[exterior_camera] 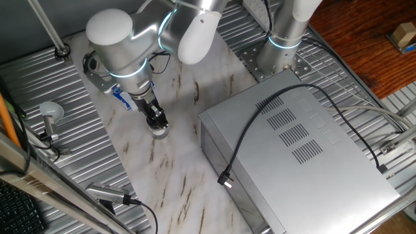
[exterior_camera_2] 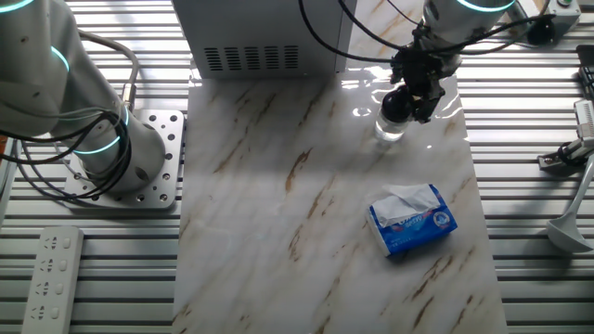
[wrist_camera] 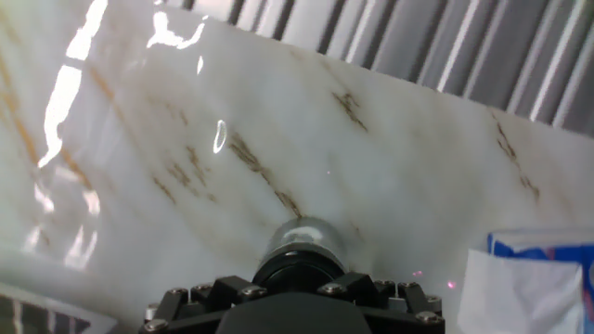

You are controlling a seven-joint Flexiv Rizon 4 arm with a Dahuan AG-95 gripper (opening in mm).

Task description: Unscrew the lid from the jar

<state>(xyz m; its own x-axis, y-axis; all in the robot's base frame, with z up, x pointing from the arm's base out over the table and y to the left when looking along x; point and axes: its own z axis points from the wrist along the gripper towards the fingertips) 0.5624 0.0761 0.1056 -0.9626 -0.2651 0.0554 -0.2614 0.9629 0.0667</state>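
Note:
A small clear jar (exterior_camera: 160,133) stands upright on the marble tabletop (exterior_camera: 175,182), left of the grey box. In the other fixed view the jar (exterior_camera_2: 389,130) carries its black lid (exterior_camera_2: 395,104) on top. My gripper (exterior_camera: 157,122) comes down from above with its black fingers (exterior_camera_2: 419,91) closed around the lid. The hand view looks down past the lid (wrist_camera: 299,269) onto the jar's glass shoulder (wrist_camera: 302,237), with my gripper (wrist_camera: 297,283) clamped on either side. The jar's lower body is hidden there.
A large grey metal box (exterior_camera: 299,143) with a black cable (exterior_camera: 257,133) over it fills the right side. A blue-and-white packet (exterior_camera_2: 413,220) lies on the marble near the jar. A second arm's base (exterior_camera_2: 102,139) stands on ribbed metal beside a power strip (exterior_camera_2: 51,278).

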